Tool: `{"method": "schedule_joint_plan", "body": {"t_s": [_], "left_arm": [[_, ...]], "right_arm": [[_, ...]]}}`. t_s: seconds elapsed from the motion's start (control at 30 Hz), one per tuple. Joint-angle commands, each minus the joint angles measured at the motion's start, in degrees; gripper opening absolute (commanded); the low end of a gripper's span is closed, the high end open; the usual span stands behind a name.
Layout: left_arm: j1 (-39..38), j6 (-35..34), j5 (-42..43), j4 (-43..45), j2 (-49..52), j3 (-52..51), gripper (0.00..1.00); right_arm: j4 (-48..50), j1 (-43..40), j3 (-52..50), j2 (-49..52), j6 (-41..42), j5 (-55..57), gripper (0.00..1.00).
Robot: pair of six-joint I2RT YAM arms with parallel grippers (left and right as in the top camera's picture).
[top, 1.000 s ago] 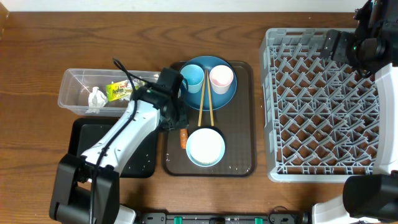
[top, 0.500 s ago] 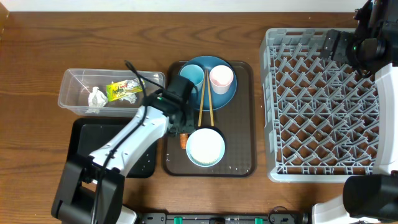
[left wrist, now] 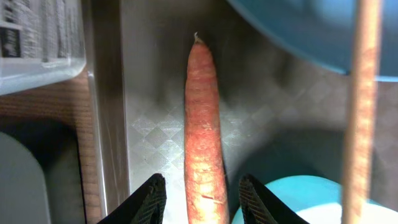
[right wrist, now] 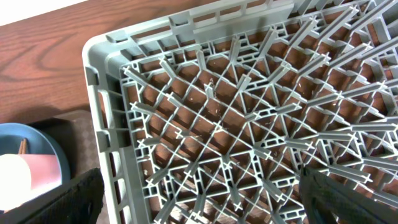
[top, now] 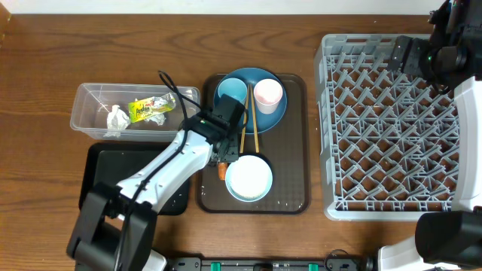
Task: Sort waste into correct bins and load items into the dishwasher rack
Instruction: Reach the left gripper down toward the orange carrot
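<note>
A thin orange carrot lies on the brown serving tray, to the left of the white bowl. My left gripper is open and straddles the carrot's thick end, with a gap on each side. From overhead, the left gripper hangs just above the carrot. The clear tub holds the tissue and the wrapper. Open wide, my right gripper hovers over the far part of the grey rack.
On the plate stand a light-blue cup and a pink cup, with chopsticks lying across its rim. The bowl sits at the tray's near end. A black tray lies in front of the tub.
My left gripper has come down a little over the carrot. The right arm has stayed still.
</note>
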Motion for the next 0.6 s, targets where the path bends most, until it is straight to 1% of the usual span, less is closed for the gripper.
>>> {"method": "schedule_joint_plan", "body": {"t_s": [0.0,0.57], "left_arm": [[-0.1,-1.1,-1.7,0.0,2.2,-0.3,0.41],[-0.1,-1.1,-1.6,1.1,3.9,-0.3,0.42]], "right_arm": [[0.1,-0.2,1.0,-0.1,0.4,0.0,0.99],[0.1,-0.2,1.0,-0.1,0.4,0.0,0.99]]}}
